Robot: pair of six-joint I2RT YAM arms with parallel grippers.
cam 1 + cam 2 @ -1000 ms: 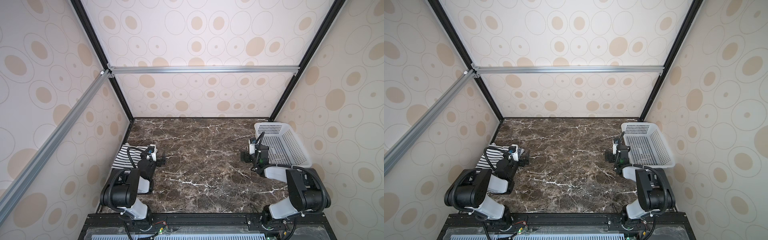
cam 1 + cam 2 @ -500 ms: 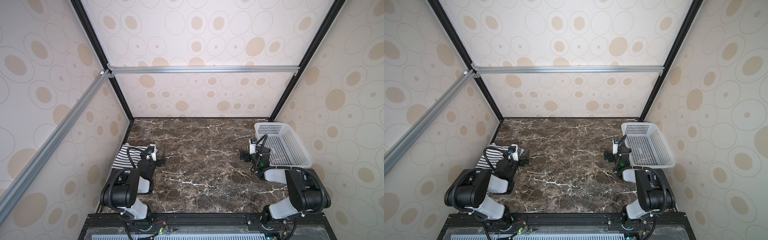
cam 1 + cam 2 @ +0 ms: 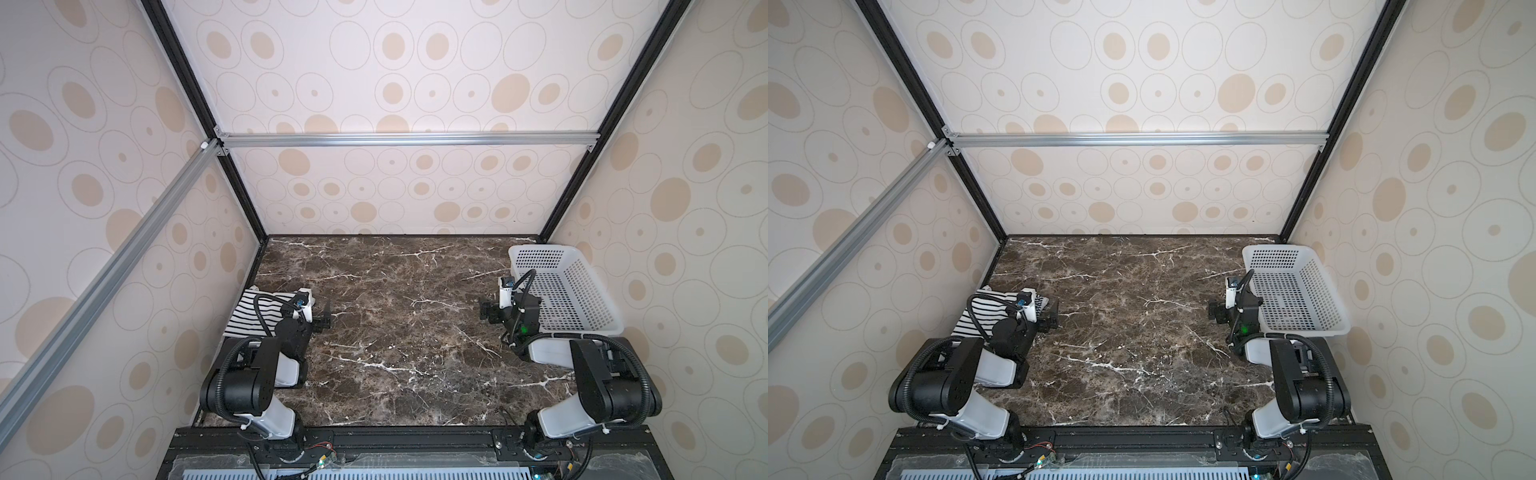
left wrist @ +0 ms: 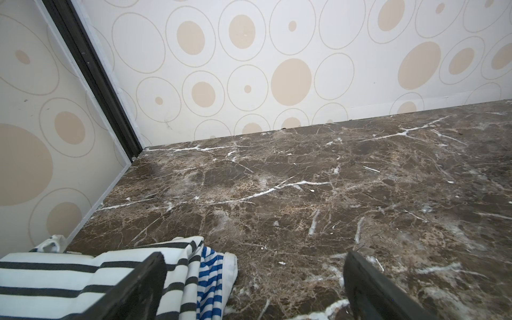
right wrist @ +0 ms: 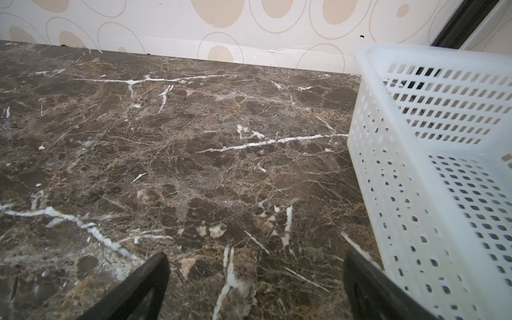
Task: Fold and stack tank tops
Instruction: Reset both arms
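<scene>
Where visible, stacked tank tops [image 4: 55, 277]

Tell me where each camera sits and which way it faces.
Top views: high above the robot's base, looking down and forward over the marble table; both arms, left pincer, right pincer show.
Left wrist: low behind the left pincer, facing the far left corner; its open fingers and the tank tops show.
Right wrist: low behind the right pincer, facing the back wall; its open fingers and the basket show.
Shared: both wrist views see the back wall and table.
</scene>
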